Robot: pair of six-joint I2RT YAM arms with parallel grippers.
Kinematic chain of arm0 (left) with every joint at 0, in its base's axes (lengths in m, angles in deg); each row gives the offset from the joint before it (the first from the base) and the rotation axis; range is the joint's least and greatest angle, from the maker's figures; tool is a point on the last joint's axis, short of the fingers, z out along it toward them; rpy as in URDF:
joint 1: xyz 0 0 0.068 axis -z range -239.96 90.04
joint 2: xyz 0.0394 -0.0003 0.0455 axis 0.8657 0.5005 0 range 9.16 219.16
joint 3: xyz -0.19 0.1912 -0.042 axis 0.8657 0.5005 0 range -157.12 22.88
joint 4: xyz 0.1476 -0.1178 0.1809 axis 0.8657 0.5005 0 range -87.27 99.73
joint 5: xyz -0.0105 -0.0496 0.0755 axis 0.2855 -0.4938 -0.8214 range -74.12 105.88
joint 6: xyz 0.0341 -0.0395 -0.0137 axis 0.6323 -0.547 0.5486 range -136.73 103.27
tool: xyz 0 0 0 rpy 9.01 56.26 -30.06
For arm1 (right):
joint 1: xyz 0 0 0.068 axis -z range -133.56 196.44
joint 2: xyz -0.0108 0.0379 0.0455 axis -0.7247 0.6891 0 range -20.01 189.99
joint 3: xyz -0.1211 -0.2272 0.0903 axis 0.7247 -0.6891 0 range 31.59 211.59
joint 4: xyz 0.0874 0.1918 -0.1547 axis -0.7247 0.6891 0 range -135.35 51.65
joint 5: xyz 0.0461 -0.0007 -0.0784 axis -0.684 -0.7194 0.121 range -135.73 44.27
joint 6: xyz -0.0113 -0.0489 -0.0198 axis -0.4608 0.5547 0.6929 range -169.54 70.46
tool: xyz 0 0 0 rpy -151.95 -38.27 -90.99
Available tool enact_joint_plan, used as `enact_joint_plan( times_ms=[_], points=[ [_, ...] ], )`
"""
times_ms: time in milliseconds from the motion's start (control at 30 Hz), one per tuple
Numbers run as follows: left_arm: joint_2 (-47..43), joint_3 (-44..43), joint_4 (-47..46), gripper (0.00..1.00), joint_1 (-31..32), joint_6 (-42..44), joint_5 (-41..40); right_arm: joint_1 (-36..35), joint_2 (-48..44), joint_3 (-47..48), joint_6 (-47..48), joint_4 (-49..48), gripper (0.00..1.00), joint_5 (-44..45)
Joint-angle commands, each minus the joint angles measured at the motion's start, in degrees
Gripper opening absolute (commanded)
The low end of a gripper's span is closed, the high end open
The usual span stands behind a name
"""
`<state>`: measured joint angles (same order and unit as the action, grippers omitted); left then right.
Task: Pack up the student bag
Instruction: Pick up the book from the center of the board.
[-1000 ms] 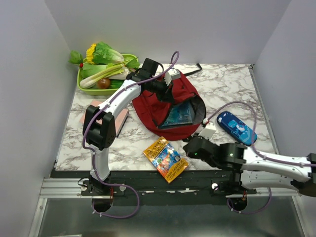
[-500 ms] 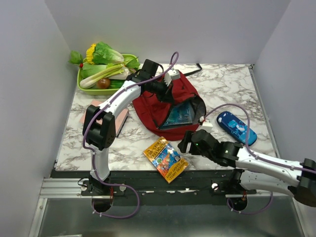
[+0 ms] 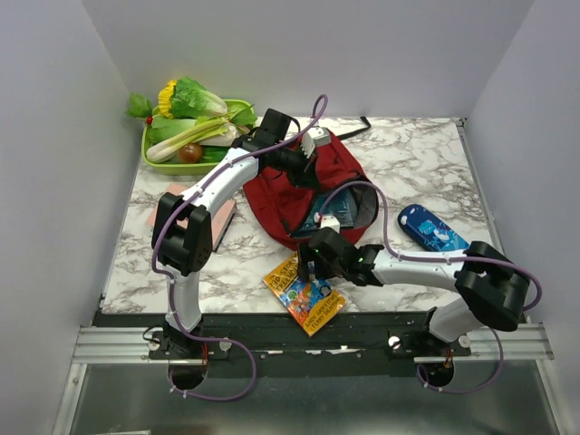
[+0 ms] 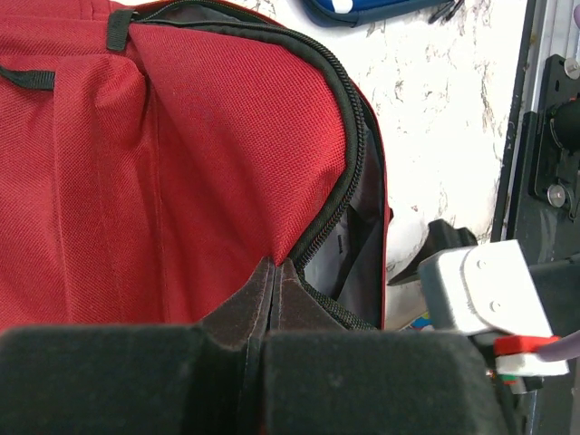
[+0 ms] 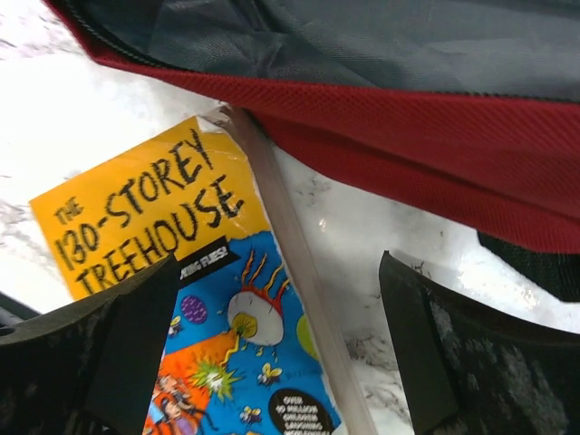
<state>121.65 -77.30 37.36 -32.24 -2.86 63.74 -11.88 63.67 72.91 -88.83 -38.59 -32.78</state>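
1. Swung leftward from beside the pencil case, the right gripper is now held over the book; its jaws are spread wide and nothing is gripped.
2. The left gripper is pinched closed on a fold of the student bag at the zip edge.
3. The student bag is laid mid-table with its mouth gaping; the book is seen just beside its near rim.
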Motion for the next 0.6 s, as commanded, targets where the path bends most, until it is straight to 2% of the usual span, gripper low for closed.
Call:
enact_joint_plan(
  times_ms=[0, 67, 167, 300, 367, 467, 567],
  points=[
    [-2.5, -1.8, 1.2, 0.0, -0.4, -0.2, 2.3, -0.6, 4.3, 2.4, 5.4, 1.5, 0.95, 0.3],
    [-2.6, -1.9, 1.4, 0.0, -0.4, -0.3, 2.5, -1.4, 4.6, 2.4, 6.5, 2.0, 0.91, 1.0],
    [-2.5, -2.1, 1.5, 0.0, -0.5, -0.2, 2.4, -2.4, 6.4, 3.2, 6.2, 4.1, 0.76, 1.5],
    [-2.1, -3.0, 2.6, 0.0, -0.6, 0.5, 2.2, -4.3, 9.1, 4.8, 4.7, 8.1, 0.47, 2.7],
    [-1.8, -3.5, 3.4, 0.0, -0.7, 0.7, 2.1, -5.5, 9.9, 4.6, 3.4, 9.3, 0.39, 2.8],
    [-1.5, -4.3, 4.5, 0.0, -0.8, 1.4, 1.9, -5.9, 9.2, 2.9, 0.6, 9.3, 0.01, 3.0],
    [-1.2, -4.5, 5.2, 0.0, -0.8, 2.0, 1.8, -6.0, 8.3, 1.4, -0.4, 9.0, 0.01, 2.7]
  ],
)
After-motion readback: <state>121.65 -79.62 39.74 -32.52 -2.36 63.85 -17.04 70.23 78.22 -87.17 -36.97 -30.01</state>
